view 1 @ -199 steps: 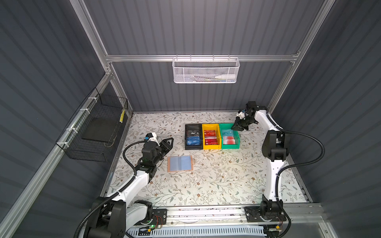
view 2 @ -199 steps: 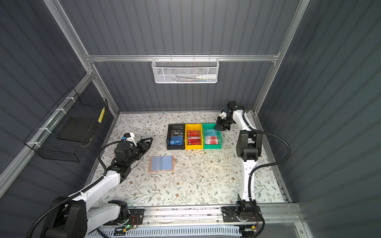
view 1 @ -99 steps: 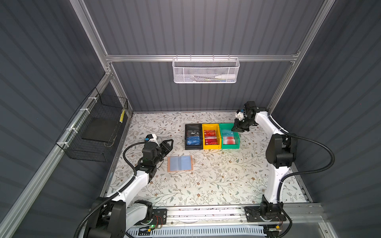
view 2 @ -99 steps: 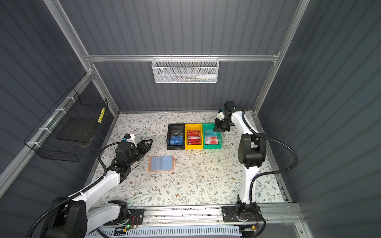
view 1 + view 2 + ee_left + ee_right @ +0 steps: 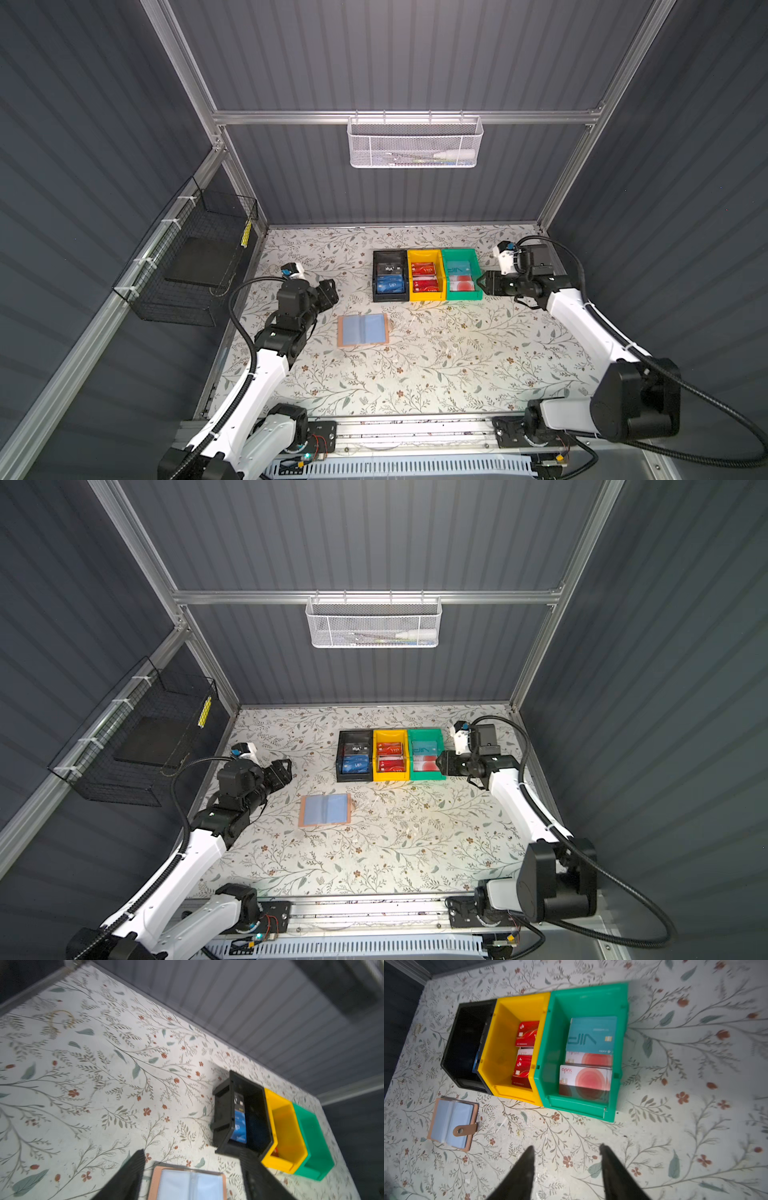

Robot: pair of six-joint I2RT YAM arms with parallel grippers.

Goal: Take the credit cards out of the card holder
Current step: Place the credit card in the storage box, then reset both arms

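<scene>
Taking the table as a dial with twelve at the back wall, the left gripper hovers at about ten o'clock, its fingers spread wide with nothing between them. At its five o'clock the card holder lies flat and open, near the centre toward nine o'clock, and neither arm touches it. Its two facing sleeves look pale blue and bare in every view, though any pages underneath are hidden. At twelve to one o'clock three bins stand side by side, touching. The black bin holds a black and a blue card, the yellow bin holds red ones, and the green bin holds teal and white-and-red ones. So the credit cards seem to be out and sorted already. At two o'clock, just beside the green bin, the right gripper hangs with its fingers apart and empty. The job looks finished or nearly so, and only a check of the hidden sleeves seems left.
</scene>
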